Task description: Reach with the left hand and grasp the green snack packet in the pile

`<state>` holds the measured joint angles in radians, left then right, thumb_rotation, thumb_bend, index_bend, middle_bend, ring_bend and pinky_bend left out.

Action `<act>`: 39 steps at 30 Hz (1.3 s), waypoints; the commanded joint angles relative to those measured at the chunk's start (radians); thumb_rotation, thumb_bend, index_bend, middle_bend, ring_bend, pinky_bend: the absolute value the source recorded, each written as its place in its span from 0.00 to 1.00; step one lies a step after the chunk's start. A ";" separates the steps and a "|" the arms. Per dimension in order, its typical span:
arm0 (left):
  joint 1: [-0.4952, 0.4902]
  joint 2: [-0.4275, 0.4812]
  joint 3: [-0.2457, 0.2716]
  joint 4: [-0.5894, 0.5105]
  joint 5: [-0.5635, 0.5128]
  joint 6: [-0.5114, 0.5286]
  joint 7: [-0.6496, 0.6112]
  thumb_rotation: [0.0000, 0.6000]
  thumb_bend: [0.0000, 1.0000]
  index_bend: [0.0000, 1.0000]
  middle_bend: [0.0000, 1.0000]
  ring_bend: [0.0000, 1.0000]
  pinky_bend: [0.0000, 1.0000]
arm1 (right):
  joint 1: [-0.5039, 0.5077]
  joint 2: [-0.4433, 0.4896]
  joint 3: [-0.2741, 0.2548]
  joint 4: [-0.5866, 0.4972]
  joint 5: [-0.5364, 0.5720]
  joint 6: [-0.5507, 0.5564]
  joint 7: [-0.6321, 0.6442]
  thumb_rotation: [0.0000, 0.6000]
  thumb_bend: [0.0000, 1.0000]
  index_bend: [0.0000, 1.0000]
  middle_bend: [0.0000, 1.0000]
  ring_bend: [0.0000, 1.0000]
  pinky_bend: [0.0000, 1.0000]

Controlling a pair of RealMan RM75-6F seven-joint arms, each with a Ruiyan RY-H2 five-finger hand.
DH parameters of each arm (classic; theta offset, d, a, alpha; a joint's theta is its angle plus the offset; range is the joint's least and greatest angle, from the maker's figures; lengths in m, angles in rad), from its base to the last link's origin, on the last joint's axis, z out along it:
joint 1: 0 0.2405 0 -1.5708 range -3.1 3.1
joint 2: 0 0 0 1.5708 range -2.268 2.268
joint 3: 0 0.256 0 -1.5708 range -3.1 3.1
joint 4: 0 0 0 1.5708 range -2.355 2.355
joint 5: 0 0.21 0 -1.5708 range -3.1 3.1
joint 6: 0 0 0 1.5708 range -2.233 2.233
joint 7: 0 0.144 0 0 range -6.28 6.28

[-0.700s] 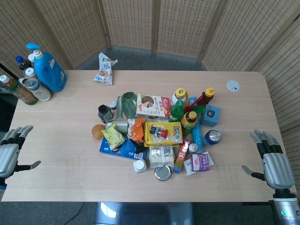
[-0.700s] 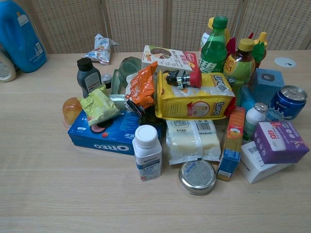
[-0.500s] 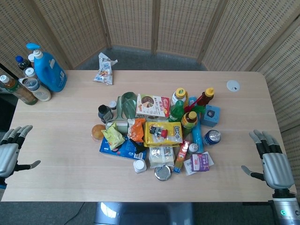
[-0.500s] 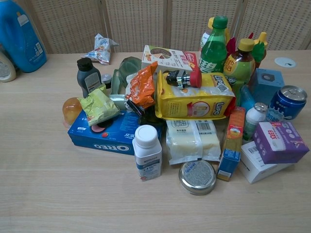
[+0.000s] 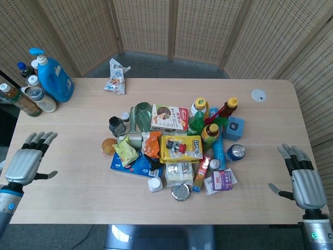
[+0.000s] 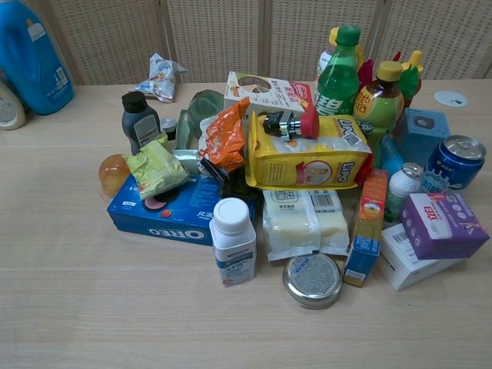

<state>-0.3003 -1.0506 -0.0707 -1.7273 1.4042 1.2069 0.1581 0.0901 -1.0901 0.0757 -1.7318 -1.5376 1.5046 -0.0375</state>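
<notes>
The green snack packet point(image 5: 125, 153) point(image 6: 156, 169) is crumpled and yellow-green. It lies on the left side of the pile, resting on a blue Oreo box point(image 5: 130, 165) point(image 6: 175, 209). My left hand point(image 5: 27, 162) hovers over the table's left edge, well left of the packet, fingers spread and holding nothing. At the table's right front corner my right hand point(image 5: 303, 178) is open too, far from the pile. Neither hand appears in the chest view.
Around the packet are an orange ball point(image 5: 108, 146), a dark bottle point(image 5: 116, 125), an orange snack bag point(image 5: 152, 144) and a yellow Lipo pack point(image 5: 180, 148). A blue detergent jug point(image 5: 53, 78) and bottles stand back left. A loose wrapper point(image 5: 115, 76) lies at the back.
My left hand has moved up and to the right, further over the table toward the pile. The right hand and the pile have not moved.
</notes>
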 commanded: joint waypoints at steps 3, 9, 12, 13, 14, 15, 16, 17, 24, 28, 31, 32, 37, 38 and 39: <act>-0.131 -0.048 -0.008 0.037 0.129 -0.100 0.158 1.00 0.00 0.02 0.00 0.00 0.00 | -0.004 0.005 0.005 -0.001 0.005 0.008 0.011 1.00 0.00 0.00 0.00 0.00 0.00; -0.233 -0.108 -0.030 0.024 0.085 -0.229 0.317 1.00 0.00 0.00 0.00 0.00 0.00 | -0.008 0.013 0.007 -0.005 0.005 0.016 0.030 1.00 0.00 0.00 0.00 0.00 0.00; -0.279 -0.142 -0.044 0.027 0.020 -0.292 0.415 1.00 0.00 0.00 0.00 0.00 0.00 | -0.009 0.016 0.008 -0.006 0.005 0.019 0.036 1.00 0.00 0.00 0.00 0.00 0.00; -0.291 -0.157 -0.049 0.031 -0.002 -0.303 0.439 1.00 0.00 0.00 0.00 0.00 0.00 | -0.009 0.017 0.008 -0.006 0.005 0.019 0.039 1.00 0.00 0.00 0.00 0.00 0.00; -0.303 -0.173 -0.055 0.035 -0.023 -0.312 0.460 1.00 0.00 0.00 0.00 0.00 0.00 | -0.010 0.018 0.008 -0.007 0.006 0.019 0.042 1.00 0.00 0.00 0.00 0.00 0.00; -0.318 -0.194 -0.061 0.043 -0.049 -0.323 0.487 1.00 0.00 0.00 0.00 0.00 0.00 | -0.010 0.020 0.009 -0.006 0.007 0.019 0.047 1.00 0.00 0.00 0.00 0.00 0.00; -0.331 -0.208 -0.065 0.050 -0.066 -0.331 0.506 1.00 0.00 0.00 0.00 0.00 0.00 | -0.010 0.021 0.010 -0.006 0.008 0.019 0.052 1.00 0.00 0.00 0.00 0.00 0.00; -0.343 -0.222 -0.068 0.057 -0.084 -0.339 0.526 1.00 0.00 0.00 0.00 0.00 0.00 | -0.010 0.022 0.011 -0.005 0.010 0.018 0.058 1.00 0.00 0.00 0.00 0.00 0.00; -0.429 -0.316 -0.074 0.107 -0.241 -0.371 0.689 1.00 0.00 0.00 0.00 0.00 0.00 | -0.010 0.032 0.018 0.001 0.024 0.016 0.094 1.00 0.00 0.00 0.00 0.00 0.00; -0.469 -0.363 -0.065 0.126 -0.313 -0.372 0.759 1.00 0.00 0.00 0.00 0.00 0.00 | -0.012 0.037 0.021 0.003 0.026 0.018 0.111 1.00 0.00 0.00 0.00 0.00 0.00; -0.499 -0.394 -0.052 0.140 -0.353 -0.367 0.813 1.00 0.00 0.00 0.00 0.00 0.00 | -0.014 0.041 0.023 0.003 0.026 0.022 0.122 1.00 0.00 0.00 0.00 0.00 0.00; -0.506 -0.404 -0.047 0.145 -0.363 -0.364 0.825 1.00 0.00 0.00 0.00 0.00 0.00 | -0.014 0.042 0.024 0.004 0.027 0.023 0.125 1.00 0.00 0.00 0.00 0.00 0.00; -0.538 -0.451 -0.028 0.174 -0.430 -0.353 0.860 1.00 0.00 0.00 0.00 0.00 0.00 | -0.015 0.047 0.023 0.007 0.026 0.022 0.143 1.00 0.00 0.00 0.00 0.00 0.00; -0.543 -0.458 -0.026 0.178 -0.442 -0.351 0.862 1.00 0.00 0.00 0.00 0.00 0.00 | -0.015 0.048 0.023 0.006 0.026 0.021 0.149 1.00 0.00 0.00 0.00 0.00 0.00; -0.549 -0.467 -0.024 0.185 -0.449 -0.347 0.863 1.00 0.00 0.02 0.00 0.00 0.00 | -0.015 0.050 0.024 0.006 0.025 0.022 0.157 1.00 0.00 0.00 0.00 0.00 0.00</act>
<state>-0.8378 -1.5035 -0.1008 -1.5538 0.9685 0.8543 1.0159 0.0753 -1.0421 0.0994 -1.7256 -1.5120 1.5265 0.1149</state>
